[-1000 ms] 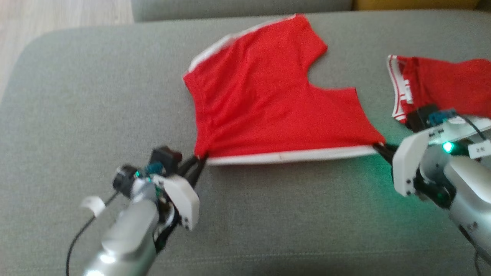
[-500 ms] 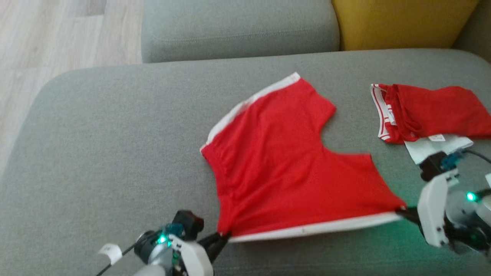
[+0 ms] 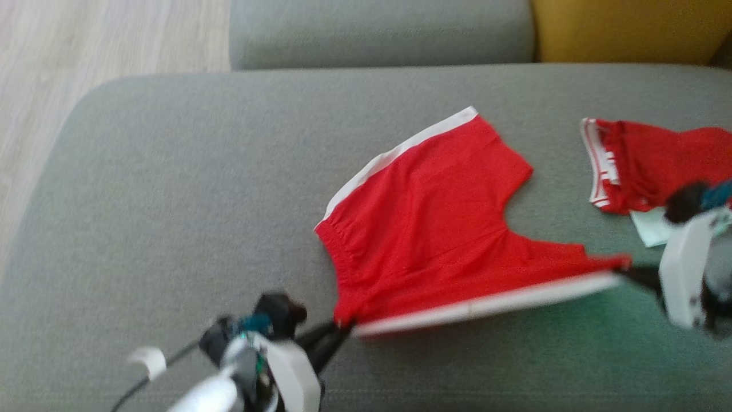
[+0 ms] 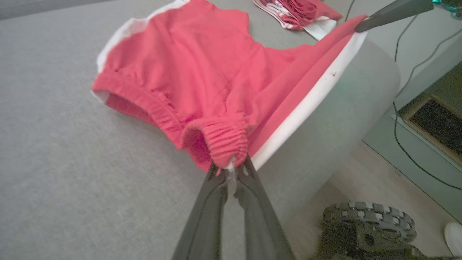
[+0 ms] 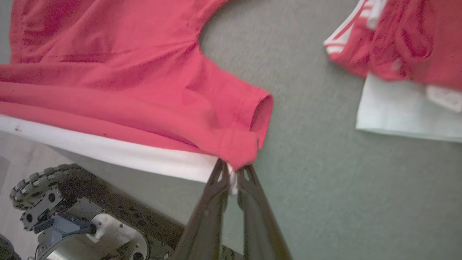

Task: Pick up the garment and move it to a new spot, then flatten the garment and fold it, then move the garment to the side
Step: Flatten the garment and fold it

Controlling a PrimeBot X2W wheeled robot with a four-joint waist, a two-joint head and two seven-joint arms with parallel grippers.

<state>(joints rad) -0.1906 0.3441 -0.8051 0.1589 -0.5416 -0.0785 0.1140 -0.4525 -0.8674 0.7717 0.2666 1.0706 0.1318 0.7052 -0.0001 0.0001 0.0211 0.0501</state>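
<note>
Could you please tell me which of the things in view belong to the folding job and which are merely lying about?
In the job: red fabric shorts with white side stripes, near edge pinched by the left gripper and the right gripper; grey upholstered seat beneath.
Lying about: second red garment with a striped white band; pale flat sheet partly under it; yellow cushion.

Two red garments (image 3: 434, 229) (image 3: 657, 163), one white cloth (image 3: 649, 230), two hands (image 3: 343, 327) (image 3: 629, 269).
</note>
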